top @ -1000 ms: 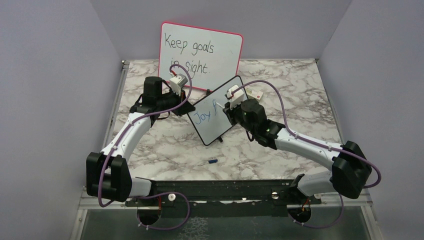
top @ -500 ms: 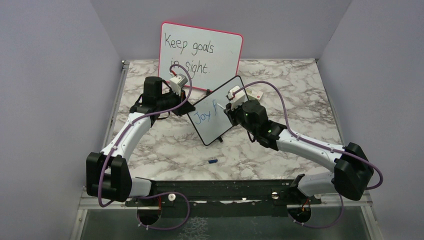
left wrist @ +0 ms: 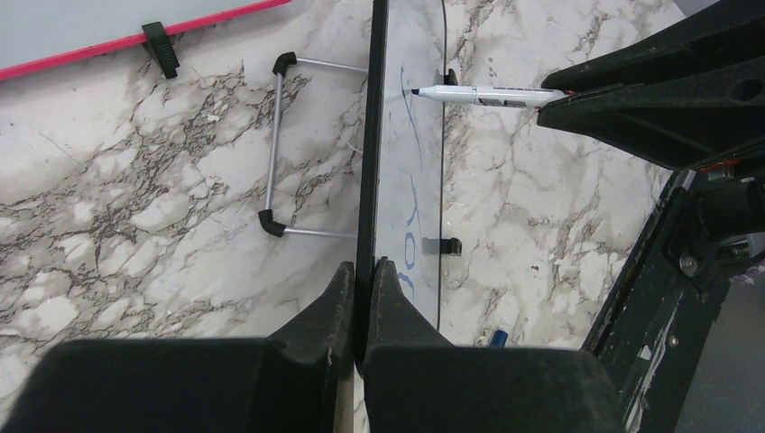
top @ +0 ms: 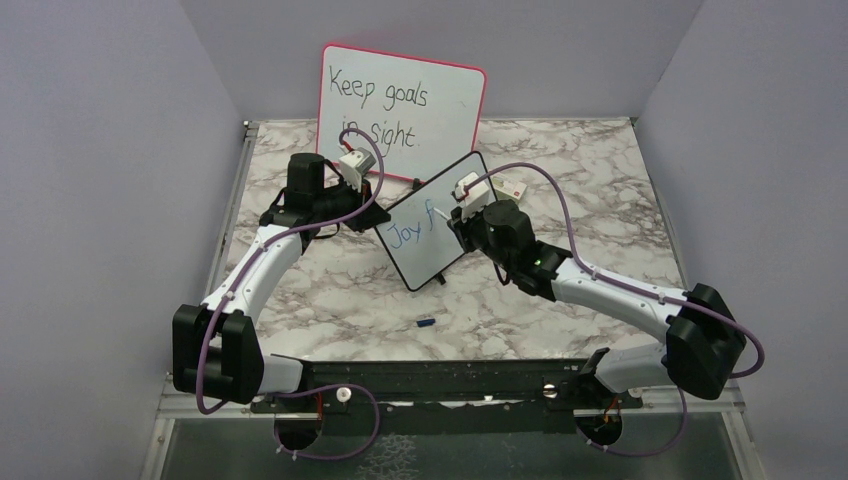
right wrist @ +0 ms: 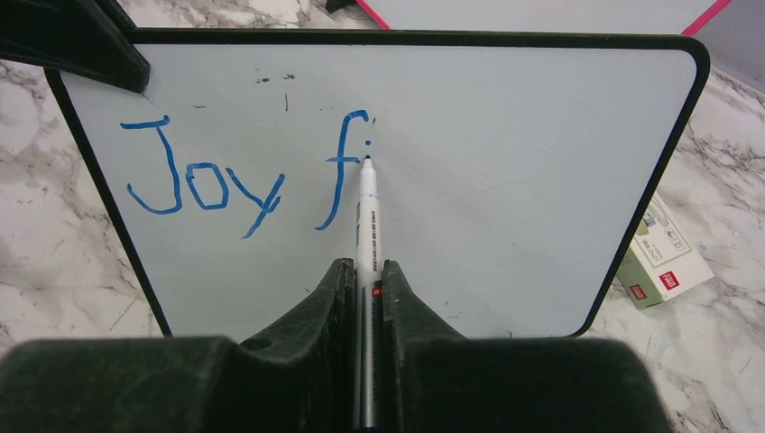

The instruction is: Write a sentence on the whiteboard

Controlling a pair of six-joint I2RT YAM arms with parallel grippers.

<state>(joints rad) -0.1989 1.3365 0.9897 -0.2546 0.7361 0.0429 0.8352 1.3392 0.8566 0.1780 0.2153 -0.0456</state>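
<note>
The black-framed whiteboard point(top: 440, 250) stands tilted at mid-table. My left gripper point(left wrist: 364, 266) is shut on its left edge, seen edge-on in the left wrist view. Blue letters "Joy f" point(right wrist: 341, 171) of the sentence are on its face point(right wrist: 505, 180), with a small dot just right of the f. A white marker point(right wrist: 366, 225) is clamped in my right gripper point(right wrist: 365, 263), and its blue tip touches the board just under that dot. The left wrist view shows the marker point(left wrist: 478, 92) reaching the board from the right.
A pink-framed whiteboard point(top: 400, 110) with black writing leans at the back. A small white box point(right wrist: 663, 262) lies behind the board on the right. A blue cap point(top: 424, 322) lies on the marble near the front. The board's wire stand point(left wrist: 275, 144) sticks out behind it.
My right arm has shifted very slightly to the right with the marker. The board and my left arm have stayed where they were.
</note>
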